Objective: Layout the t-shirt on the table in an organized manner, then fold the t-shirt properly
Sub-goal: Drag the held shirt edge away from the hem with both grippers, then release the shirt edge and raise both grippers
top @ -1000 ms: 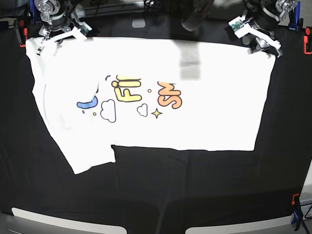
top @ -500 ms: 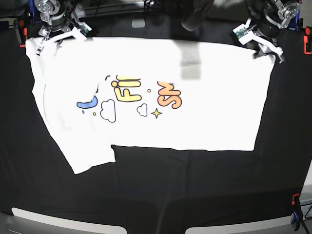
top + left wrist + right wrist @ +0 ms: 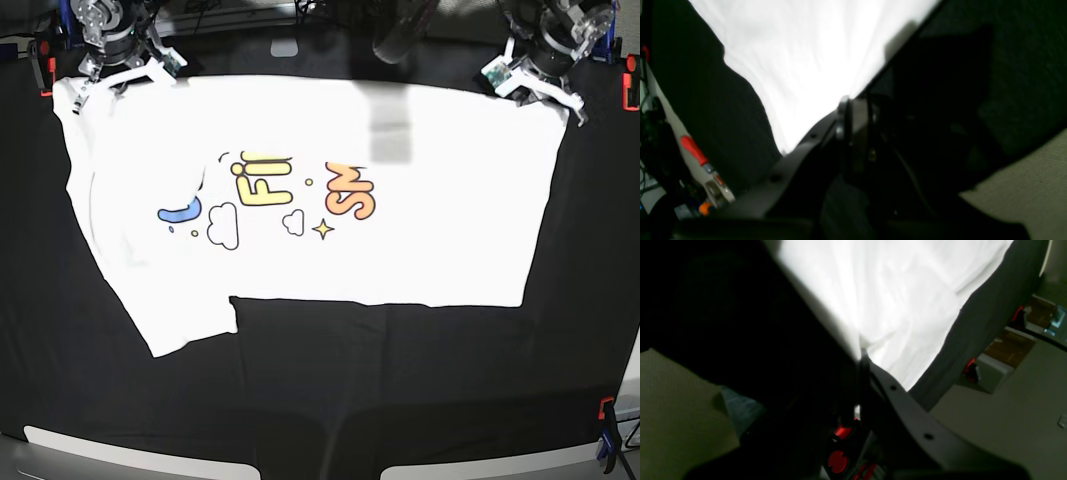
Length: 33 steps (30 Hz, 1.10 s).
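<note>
While the t-shirt [image 3: 300,200] lay spread print-up on the table [image 3: 400,390], the right gripper [image 3: 112,75] pinched its far-left corner, and the left gripper [image 3: 545,90] clamped its far-right corner.

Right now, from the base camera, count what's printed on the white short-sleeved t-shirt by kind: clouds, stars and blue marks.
White outlined clouds: 2
Yellow four-pointed star: 1
Blue curved mark: 1
Total: 4, all on the white short-sleeved t-shirt.
</note>
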### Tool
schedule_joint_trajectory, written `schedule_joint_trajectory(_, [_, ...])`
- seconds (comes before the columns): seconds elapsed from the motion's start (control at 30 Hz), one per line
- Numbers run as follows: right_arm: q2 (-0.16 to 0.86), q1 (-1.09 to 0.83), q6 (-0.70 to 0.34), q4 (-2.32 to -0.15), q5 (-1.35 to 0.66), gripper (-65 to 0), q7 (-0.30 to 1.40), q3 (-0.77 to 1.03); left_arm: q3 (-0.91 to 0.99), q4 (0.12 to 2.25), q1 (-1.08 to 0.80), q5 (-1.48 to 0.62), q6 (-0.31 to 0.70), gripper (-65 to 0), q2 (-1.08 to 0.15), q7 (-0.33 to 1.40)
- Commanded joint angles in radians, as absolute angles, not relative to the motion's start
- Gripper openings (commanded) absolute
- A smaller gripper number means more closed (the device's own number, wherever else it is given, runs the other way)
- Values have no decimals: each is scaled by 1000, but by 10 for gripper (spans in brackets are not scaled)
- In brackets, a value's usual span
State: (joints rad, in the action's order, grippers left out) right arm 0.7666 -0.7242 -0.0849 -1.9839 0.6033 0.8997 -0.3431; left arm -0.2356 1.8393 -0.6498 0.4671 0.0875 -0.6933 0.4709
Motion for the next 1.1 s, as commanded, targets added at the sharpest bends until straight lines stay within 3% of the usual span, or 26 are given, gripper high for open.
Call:
schedule_joint_trajectory(0.0, [781, -730, -70, -2004, 631, -650, 918, -334, -231, 1847, -678, 474, 80, -650, -707, 494])
schedule_joint_trajectory(0.53, [781, -835, -70, -2022, 685, -650, 945, -334, -231, 1949, -841, 579, 42, -650, -707, 508])
schedule_joint_trajectory(1.0, [781, -834, -64, -2022, 670, -650, 952, -334, -231, 2023, -842, 575, 42, -650, -707, 509])
schedule_joint_trajectory(1.07, [781, -834, -58, -2022, 626, -541, 959, -334, -231, 2023, -842, 575, 42, -650, -707, 512])
